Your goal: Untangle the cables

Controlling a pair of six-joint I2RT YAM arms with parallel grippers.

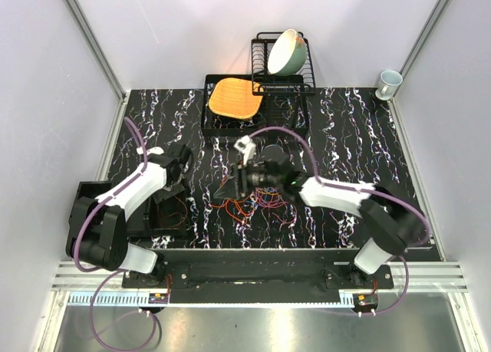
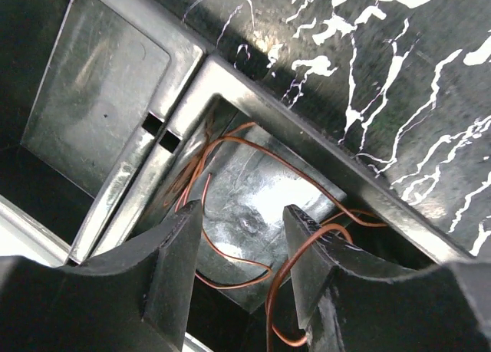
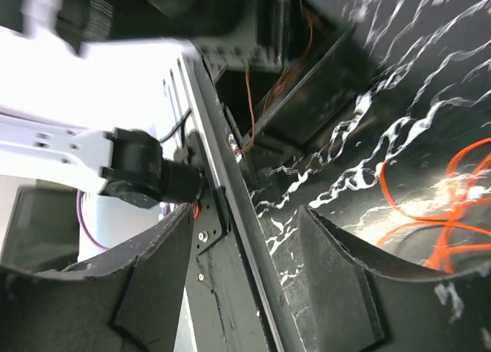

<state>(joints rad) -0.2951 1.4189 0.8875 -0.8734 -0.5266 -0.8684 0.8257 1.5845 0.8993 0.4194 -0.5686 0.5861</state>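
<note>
The cables (image 1: 253, 202) lie as a loose orange, yellow, blue and purple tangle on the marbled table between the arms. A few orange-brown loops (image 2: 230, 149) lie apart inside a black bin (image 1: 169, 214) at the left. My left gripper (image 2: 242, 214) hangs open over that bin (image 2: 253, 83), and one orange loop curls round its right finger (image 2: 322, 252); the jaws close on nothing. My right gripper (image 3: 245, 214) is open and empty, low at the tangle's left edge (image 1: 226, 191), pointing towards the bin. Orange strands (image 3: 453, 206) lie to its right.
A black tray with an orange woven mat (image 1: 234, 97) and a wire dish rack holding a bowl (image 1: 288, 51) stand at the back. A mug (image 1: 389, 82) sits at the back right corner. A black box (image 1: 84, 206) sits at the left edge.
</note>
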